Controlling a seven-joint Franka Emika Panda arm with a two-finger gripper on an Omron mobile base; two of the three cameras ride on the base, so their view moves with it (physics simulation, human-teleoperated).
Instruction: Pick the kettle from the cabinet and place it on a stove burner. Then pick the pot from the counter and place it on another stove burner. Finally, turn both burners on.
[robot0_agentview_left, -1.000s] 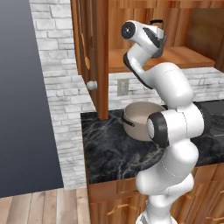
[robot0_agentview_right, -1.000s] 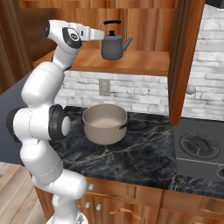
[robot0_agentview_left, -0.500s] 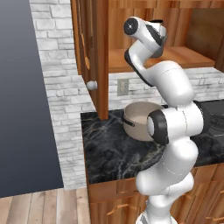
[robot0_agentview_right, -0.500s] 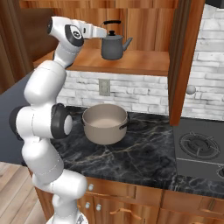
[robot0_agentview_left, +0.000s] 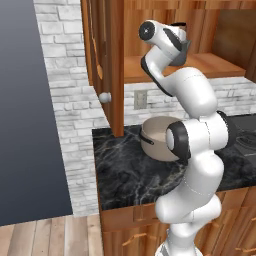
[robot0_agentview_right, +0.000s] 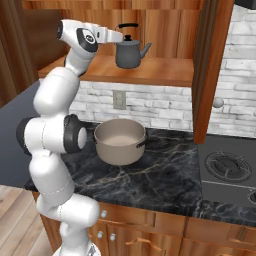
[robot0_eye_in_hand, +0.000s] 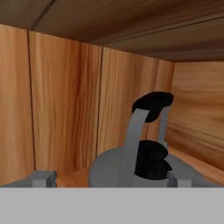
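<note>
Our end effector (robot0_eye_in_hand: 111, 178) is spread wide, holding nothing, level with the kettle (robot0_agentview_right: 129, 51) on the cabinet (robot0_agentview_right: 150, 70) shelf. The open door (robot0_agentview_right: 210, 70) hangs right. Below, the pot (robot0_agentview_right: 120, 141) sits on the surface (robot0_agentview_right: 165, 175), left of the burner (robot0_agentview_right: 226, 165).

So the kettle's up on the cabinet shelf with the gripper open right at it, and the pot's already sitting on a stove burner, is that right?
Not quite. The pot sits on the black marble counter, left of the cooktop, not on a stove burner; the right base view shows this. The rest holds: the kettle stands on the cabinet shelf with the open gripper at it.
</note>
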